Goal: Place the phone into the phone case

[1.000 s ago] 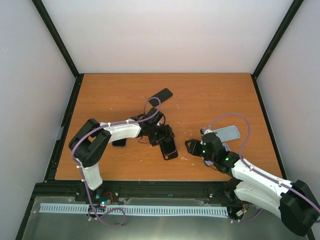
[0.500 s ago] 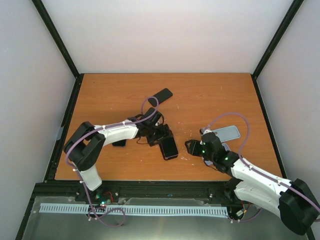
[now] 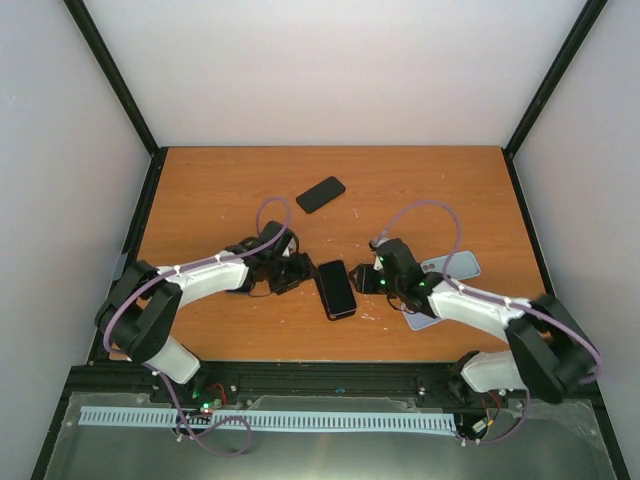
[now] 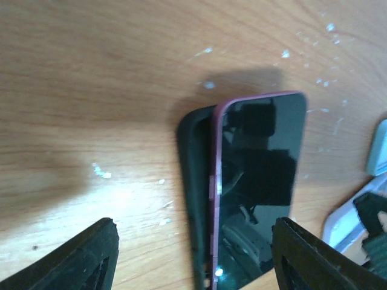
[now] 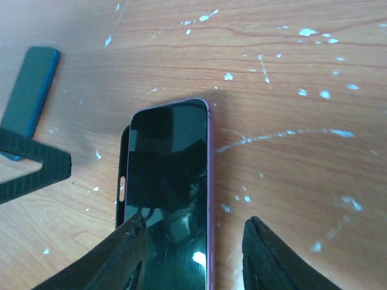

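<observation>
Standing open and holding nothing, the left hand (image 4: 193,241) has its two fingers spread to either side of its wrist view, with the phone (image 4: 257,181) straight ahead of it. The right hand (image 5: 195,241) faces it from the other side, also released. One of its fingers hangs over the near end of the screen, but whether it touches is not clear.

The phone lies screen up on the black phone case (image 4: 195,199), near the middle of the tabletop (image 3: 420,190). It is not seated: it sits shifted sideways, so one long rim of the case shows bare beside its maroon edge.

By my reading the task is partly done. The phone is laid on the case, and what remains is to square it up and press it down inside the rim.
</observation>
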Robot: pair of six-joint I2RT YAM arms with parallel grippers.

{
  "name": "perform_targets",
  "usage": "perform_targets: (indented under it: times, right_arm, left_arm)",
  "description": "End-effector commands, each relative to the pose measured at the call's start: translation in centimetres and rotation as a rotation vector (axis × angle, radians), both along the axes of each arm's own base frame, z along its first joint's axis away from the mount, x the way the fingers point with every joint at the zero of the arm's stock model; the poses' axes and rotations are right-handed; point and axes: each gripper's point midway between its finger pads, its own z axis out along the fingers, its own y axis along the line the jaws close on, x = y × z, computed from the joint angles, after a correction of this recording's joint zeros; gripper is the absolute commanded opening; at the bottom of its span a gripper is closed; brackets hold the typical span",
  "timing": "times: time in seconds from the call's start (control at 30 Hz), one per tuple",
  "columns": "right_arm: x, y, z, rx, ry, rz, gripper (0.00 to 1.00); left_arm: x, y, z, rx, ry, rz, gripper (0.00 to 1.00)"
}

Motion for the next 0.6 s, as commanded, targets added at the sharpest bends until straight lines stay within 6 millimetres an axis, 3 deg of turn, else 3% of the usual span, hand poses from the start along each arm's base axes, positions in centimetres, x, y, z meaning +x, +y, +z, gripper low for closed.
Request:
perform_targets:
  times: [0.0,0.23,0.37,0.57]
  right_arm:
    - [2.0,2.4,-0.3,-0.025,0.000,0.096,0.41]
    - [3.0,3.3,-2.1,-0.024,0.046,0.109,0.33]
    - [2.9,3.0,-3.2,-0.050,0.073,0.100,0.34]
    - [3.1,2.7,-4.3,-0.085,0.089,0.091,0.37]
  left_arm:
    - [0.3,-0.4,0.3,-0.038,-0.089,-0.064,0.68]
    - [1.4,-1.8,0.6,-0.092,-0.174,-0.131,0.63]
    - [2.2,-2.0,0.6,-0.068,-0.211,-0.148,0.61]
    - [3.1,-1.7,-0.9,0.005,-0.182,-0.138,0.61]
